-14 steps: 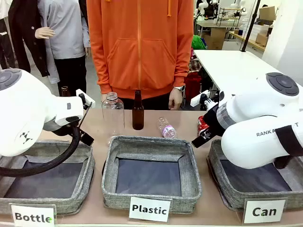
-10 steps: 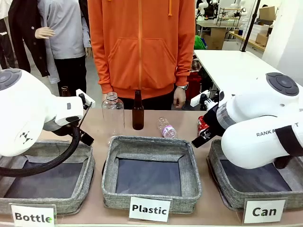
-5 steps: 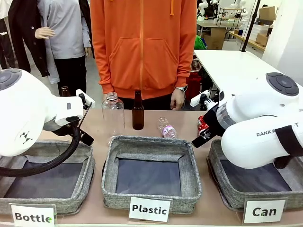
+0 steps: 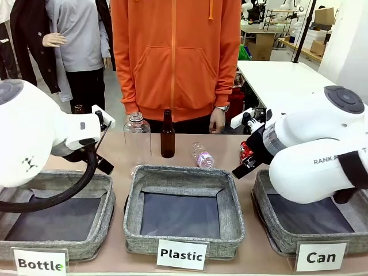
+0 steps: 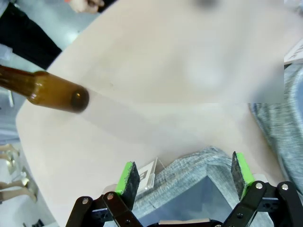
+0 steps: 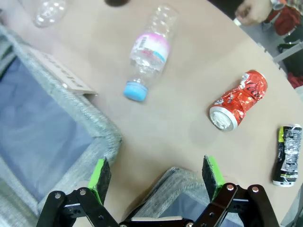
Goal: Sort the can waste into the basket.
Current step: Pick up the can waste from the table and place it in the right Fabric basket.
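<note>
The right end effector (image 6: 156, 171) hovers above the far corner of the shallow grey woven-fabric basket (image 4: 275, 233), its green-padded fingers spread wide with nothing between them. The left end effector (image 5: 183, 172) is likewise wide open and empty, over the corner of another basket.

Both cans lie on the tan desk (image 6: 180, 113) beyond that corner. The crushed red drink can (image 6: 239, 100) is nearer, and the black drink can with green marks (image 6: 286, 155) lies well off to its side.

The step in hand looks like a rise of both arms. A reach for the red can would go best if the wrist turned so that the pads close across the can's dented body, not along its length. They should grip at mid-body, since creased metal may slip. The can should then be lifted clear of the rim and released over the dark lining.

White cards at the baskets' fronts read "Can" (image 4: 321, 257), "Plastic" (image 4: 181, 254) and "Bottle" (image 4: 39, 264). The right arm's casing shows "RANKA" (image 4: 330, 160), partly cut off. The print on both cans is too small to read, as is that on the pink label of the clear plastic bottle (image 6: 149, 47).
</note>
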